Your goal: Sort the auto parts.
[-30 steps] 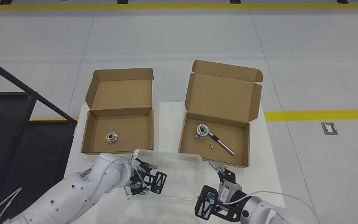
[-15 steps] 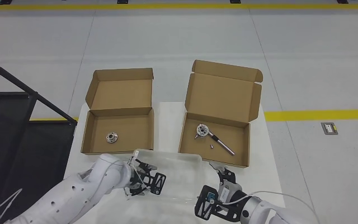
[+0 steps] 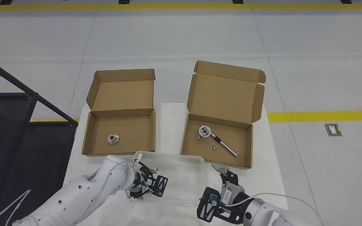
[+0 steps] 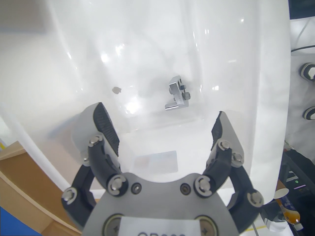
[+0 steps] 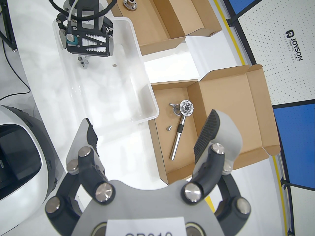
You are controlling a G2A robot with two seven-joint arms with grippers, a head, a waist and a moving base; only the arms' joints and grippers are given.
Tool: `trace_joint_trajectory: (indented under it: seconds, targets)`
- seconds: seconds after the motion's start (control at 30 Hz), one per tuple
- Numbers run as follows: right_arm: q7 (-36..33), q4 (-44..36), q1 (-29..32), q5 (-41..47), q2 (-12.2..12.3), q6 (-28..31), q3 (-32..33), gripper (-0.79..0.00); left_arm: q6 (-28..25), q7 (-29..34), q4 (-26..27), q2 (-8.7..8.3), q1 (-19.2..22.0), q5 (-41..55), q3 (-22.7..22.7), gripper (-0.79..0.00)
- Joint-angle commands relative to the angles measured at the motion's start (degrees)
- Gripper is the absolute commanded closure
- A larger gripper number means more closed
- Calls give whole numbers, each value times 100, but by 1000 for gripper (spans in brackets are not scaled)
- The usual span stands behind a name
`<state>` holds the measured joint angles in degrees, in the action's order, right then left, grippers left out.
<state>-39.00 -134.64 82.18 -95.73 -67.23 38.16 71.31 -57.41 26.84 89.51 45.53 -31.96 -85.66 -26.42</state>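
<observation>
Where left tool (image 4: 160,109) hovers, clear bin (image 5: 141,60) holds bracket (image 4: 177,96).

1. The left arm (image 3: 90,189) is wearing a smooth white shell with little dark holes.
2. The left jaws are showing black bumpy pads (image 4: 106,121) on grey tips, with shiny round pins.
3. Black cables (image 5: 50,1) with white tags are running by its wrist, near a small teal button (image 5: 71,39).
4. The right jaws are looking the same, on a grey plate wearing a white label (image 5: 145,227).
</observation>
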Motion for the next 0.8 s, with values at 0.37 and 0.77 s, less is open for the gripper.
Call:
trace_joint_trajectory:
  seconds: [0.37, 0.77]
  targets:
    - [0, 0, 0, 0, 0, 0, 0, -785, -39, 117, -333, 354, 114, -26, 153, -668]
    - [0, 0, 0, 0, 0, 0, 0, -785, 20, 121, -669, 550, 94, -98, 125, -529]
